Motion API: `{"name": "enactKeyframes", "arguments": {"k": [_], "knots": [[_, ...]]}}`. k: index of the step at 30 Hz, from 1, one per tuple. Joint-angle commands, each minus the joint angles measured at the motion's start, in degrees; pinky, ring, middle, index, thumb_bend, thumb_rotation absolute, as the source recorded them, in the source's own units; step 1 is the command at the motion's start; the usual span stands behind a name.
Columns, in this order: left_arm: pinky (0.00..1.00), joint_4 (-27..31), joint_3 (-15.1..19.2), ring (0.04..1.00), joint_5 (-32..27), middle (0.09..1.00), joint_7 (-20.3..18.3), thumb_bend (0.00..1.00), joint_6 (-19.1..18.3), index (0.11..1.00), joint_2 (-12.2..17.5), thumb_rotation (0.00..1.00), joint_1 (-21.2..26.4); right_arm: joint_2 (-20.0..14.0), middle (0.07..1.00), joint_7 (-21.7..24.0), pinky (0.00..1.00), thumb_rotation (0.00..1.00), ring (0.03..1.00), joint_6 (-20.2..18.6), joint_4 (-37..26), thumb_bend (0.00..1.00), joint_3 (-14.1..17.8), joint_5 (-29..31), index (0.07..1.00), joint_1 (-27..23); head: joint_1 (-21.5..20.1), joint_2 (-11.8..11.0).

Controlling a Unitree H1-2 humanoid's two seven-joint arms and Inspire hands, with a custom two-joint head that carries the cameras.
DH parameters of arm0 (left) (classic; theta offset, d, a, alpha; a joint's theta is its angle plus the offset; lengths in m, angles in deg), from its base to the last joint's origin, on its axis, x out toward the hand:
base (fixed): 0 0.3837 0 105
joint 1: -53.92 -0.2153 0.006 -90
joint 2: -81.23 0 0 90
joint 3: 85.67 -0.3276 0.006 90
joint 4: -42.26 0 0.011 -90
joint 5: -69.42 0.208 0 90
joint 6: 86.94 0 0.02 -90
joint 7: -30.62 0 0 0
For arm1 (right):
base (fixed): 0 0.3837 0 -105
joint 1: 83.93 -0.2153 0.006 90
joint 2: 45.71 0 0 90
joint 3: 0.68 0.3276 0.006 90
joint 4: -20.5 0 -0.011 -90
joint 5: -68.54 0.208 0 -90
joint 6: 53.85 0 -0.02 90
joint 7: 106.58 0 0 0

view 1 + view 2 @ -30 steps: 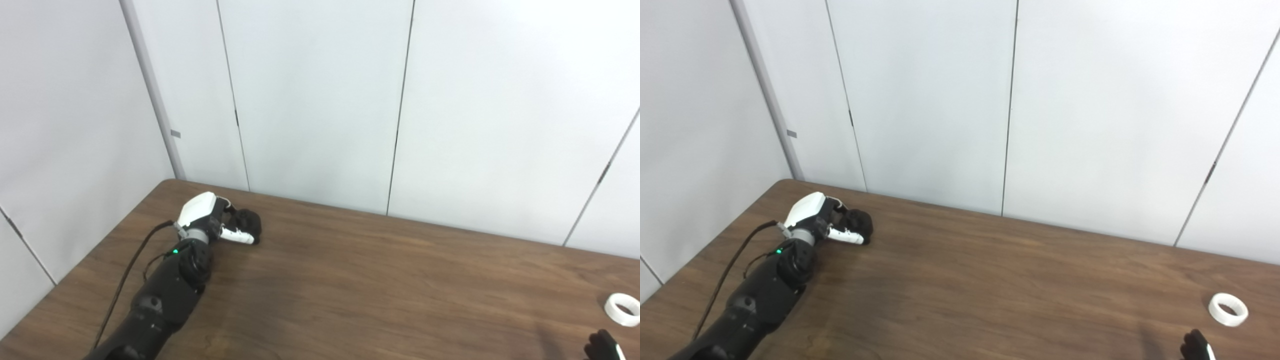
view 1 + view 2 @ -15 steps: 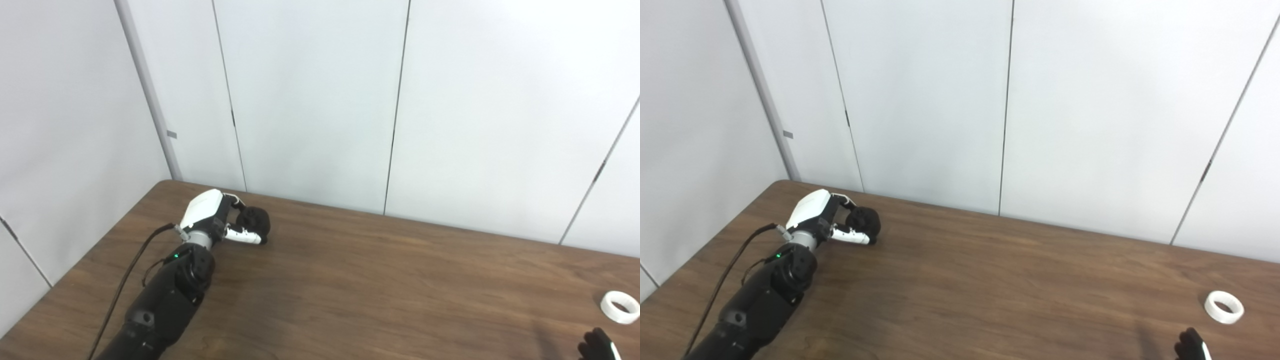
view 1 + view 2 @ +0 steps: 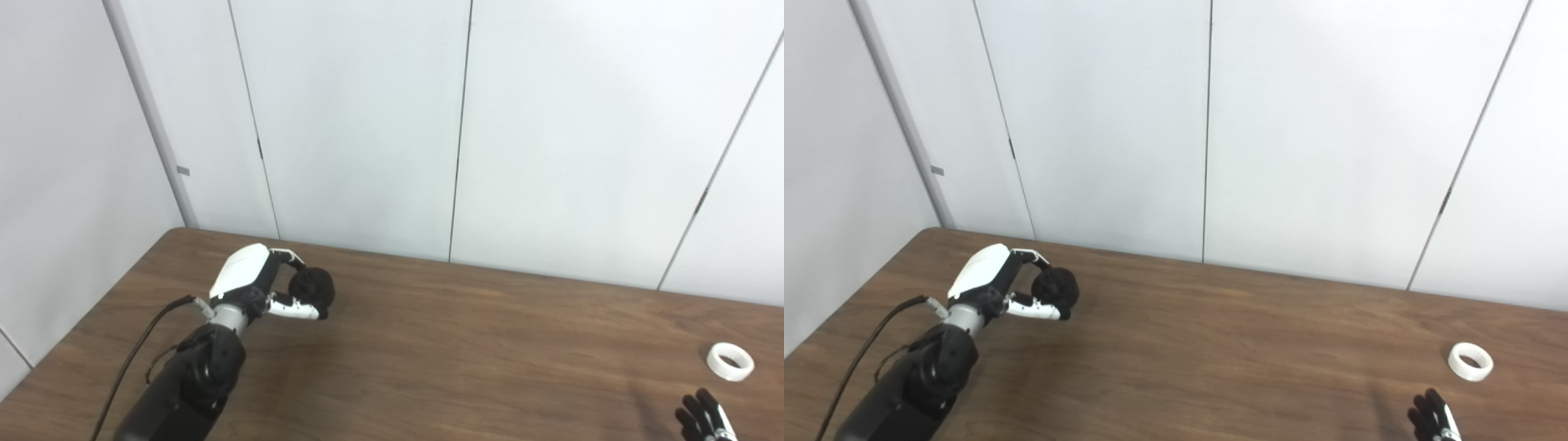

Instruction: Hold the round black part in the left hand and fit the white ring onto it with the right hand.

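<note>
From the left eye I had the left hand [image 3: 263,288] near the counter's [image 3: 465,343] far left corner, its fingers curled around the black part [image 3: 312,286], which sat pinched between the upper fingers and the thumb. The part read as a dark, round, matte lump; I could not make out any groove or seat for the ring. It looked lifted just clear of the wood, though I could not be sure. My worry was the hold: it looked like a fingertip pinch on a round body, so the part could roll or slip out while being carried toward the middle.

The ring [image 3: 730,361] lay flat by the right edge, a small white band with an open centre. The right hand [image 3: 704,416] showed only fingertips at the near right corner, spread and holding nothing, close to the ring but not touching it.

From the right eye the picture was the same: part [image 3: 1057,289] in the left hand [image 3: 995,285], ring [image 3: 1470,361] flat on the wood, right hand [image 3: 1433,419] splayed just short of it. A thin ring lying flat gives fingers little to catch, so I judged it likely to skid toward the edge if nudged. With both pieces well apart, any tilt in either would spoil the fit.
</note>
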State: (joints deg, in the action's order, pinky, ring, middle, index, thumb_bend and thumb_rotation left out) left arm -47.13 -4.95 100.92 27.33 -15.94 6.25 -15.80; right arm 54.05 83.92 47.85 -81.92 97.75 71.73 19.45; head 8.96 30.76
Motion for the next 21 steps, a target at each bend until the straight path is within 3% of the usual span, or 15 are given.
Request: {"name": "enactKeyframes", "arguments": {"k": [1, 4, 7, 21], "knots": [[0.91, 9.9, 1.09, 0.874, 3.22, 0.78, -1.34, 0.52, -0.51, 0.486, 2.39, 0.04, 0.56, 1.76, 0.98, 0.31, 0.99, 1.0, 0.966, 2.22, -1.43, 0.51, -2.37, 1.05, 0.987, 14.52, -0.47, 0.47], [0.92, 15.47, 0.27, 0.872, 4.53, 0.777, -3.05, 0.52, -1.03, 0.486, 1.27, 0.04, -2.13, 1.48, 0.986, 0.95, 1.0, 1.0, 0.972, 2.02, -2.18, 0.48, -2.82, 1.57, 0.999, 14.68, -1.88, 1.52], [0.98, 19.71, -1.14, 0.872, 6.64, 0.777, -4.01, 0.52, 0.1, 0.486, 0.31, 0.04, -4.61, 1.63, 0.976, 0.62, 1.0, 1.0, 0.958, -0.1, -3.88, 0.52, -2.95, 0.48, 0.999, 15.14, -3.25, 2.52], [0.99, 31.38, -7.83, 0.87, 16.87, 0.765, -8.56, 0.52, 2.98, 0.485, -5.73, 0.05, -12.58, 2.11, 0.935, -0.9, 0.95, 0.99, 0.909, -2.6, -7.58, 0.61, -3.72, -2.68, 0.961, 16.24, -6.99, 6.69]]}}
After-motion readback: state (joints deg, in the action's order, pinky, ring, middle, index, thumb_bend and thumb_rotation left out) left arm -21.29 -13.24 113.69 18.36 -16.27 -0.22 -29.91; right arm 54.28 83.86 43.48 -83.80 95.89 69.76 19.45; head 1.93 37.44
